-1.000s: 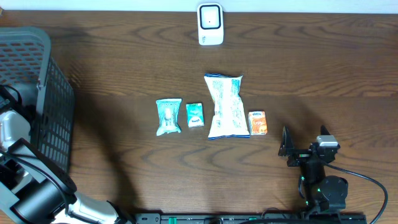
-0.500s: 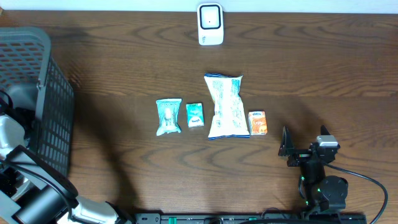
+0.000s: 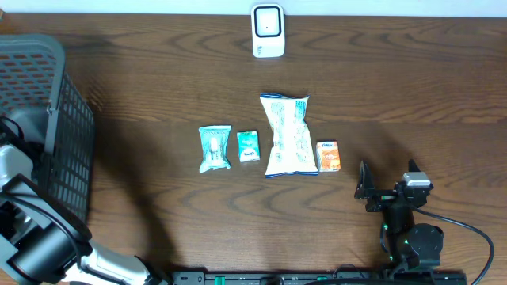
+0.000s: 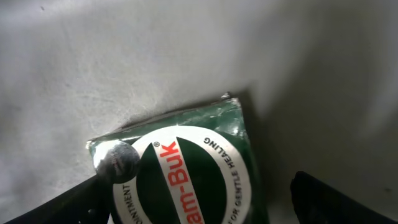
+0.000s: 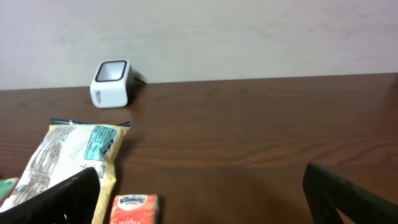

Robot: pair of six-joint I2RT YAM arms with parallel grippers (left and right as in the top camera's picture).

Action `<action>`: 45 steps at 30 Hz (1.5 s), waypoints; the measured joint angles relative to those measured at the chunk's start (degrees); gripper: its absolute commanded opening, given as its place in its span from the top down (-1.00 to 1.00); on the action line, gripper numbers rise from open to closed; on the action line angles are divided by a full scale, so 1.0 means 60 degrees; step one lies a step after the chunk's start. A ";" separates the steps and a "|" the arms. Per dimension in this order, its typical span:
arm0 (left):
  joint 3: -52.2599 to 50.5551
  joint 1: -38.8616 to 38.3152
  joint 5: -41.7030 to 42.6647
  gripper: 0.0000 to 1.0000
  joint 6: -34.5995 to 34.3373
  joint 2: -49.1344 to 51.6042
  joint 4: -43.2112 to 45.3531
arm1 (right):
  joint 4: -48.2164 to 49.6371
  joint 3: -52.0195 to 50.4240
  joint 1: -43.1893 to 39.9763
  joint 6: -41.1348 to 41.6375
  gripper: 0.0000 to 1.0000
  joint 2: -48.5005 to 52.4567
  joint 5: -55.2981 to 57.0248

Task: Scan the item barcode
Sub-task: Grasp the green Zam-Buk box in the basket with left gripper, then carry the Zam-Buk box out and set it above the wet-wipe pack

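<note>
My left gripper (image 4: 199,208) is open inside the grey basket (image 3: 67,119). A green Zam-Buk packet (image 4: 186,162) lies flat on the pale basket floor between and below its dark fingers (image 4: 56,202), with no grip on it. The white barcode scanner (image 3: 268,30) stands at the table's far edge, also visible as the scanner (image 5: 111,82) in the right wrist view. My right gripper (image 3: 386,180) rests open near the front right, nothing between its fingers (image 5: 345,193). In the overhead view the left arm (image 3: 20,134) shows across the basket's near end and the table in front of it, its fingers hidden.
A row of items lies mid-table: a teal pouch (image 3: 215,148), a small green packet (image 3: 249,146), a large snack bag (image 3: 287,134) and an orange Kleenex pack (image 3: 328,156), the pack (image 5: 134,208) just left of my right gripper.
The left arm has shifted slightly within the basket. The right arm and the items on the table have not moved.
</note>
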 measured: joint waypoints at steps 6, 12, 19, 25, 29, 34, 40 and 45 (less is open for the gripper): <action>0.0029 0.0000 -0.0040 -0.54 0.0007 0.0189 0.0058 | 0.0000 0.0000 0.0000 -0.0004 -0.99 0.0000 0.0000; 0.0029 0.0007 -0.0047 -0.24 0.0011 0.0189 0.0087 | 0.0000 0.0000 0.0000 -0.0004 -0.99 0.0000 0.0000; 0.0025 0.0007 -0.0018 -0.23 0.0004 -0.0182 0.0146 | 0.0000 0.0000 0.0000 -0.0004 -0.99 0.0000 0.0000; 0.0033 0.0007 0.0004 -0.22 0.0000 -0.2408 0.0583 | 0.0000 0.0000 0.0000 -0.0004 -0.99 0.0000 0.0000; 0.0051 0.0007 0.0004 -0.21 0.0000 -0.4269 0.0878 | 0.0000 0.0000 0.0000 -0.0004 -0.99 0.0000 0.0000; 0.0058 -0.0226 0.0310 -0.21 -0.0091 -0.6288 0.1158 | 0.0000 0.0000 0.0000 0.0000 -0.99 0.0000 0.0000; 0.0066 -0.1712 0.1035 -0.21 -0.0248 -0.7850 0.1406 | 0.0000 0.0000 0.0000 -0.0004 -0.99 0.0000 0.0000; 0.0080 -0.4098 0.1290 -0.21 -0.0248 -0.8225 0.0831 | 0.0000 0.0000 0.0000 0.0000 -0.99 0.0000 0.0004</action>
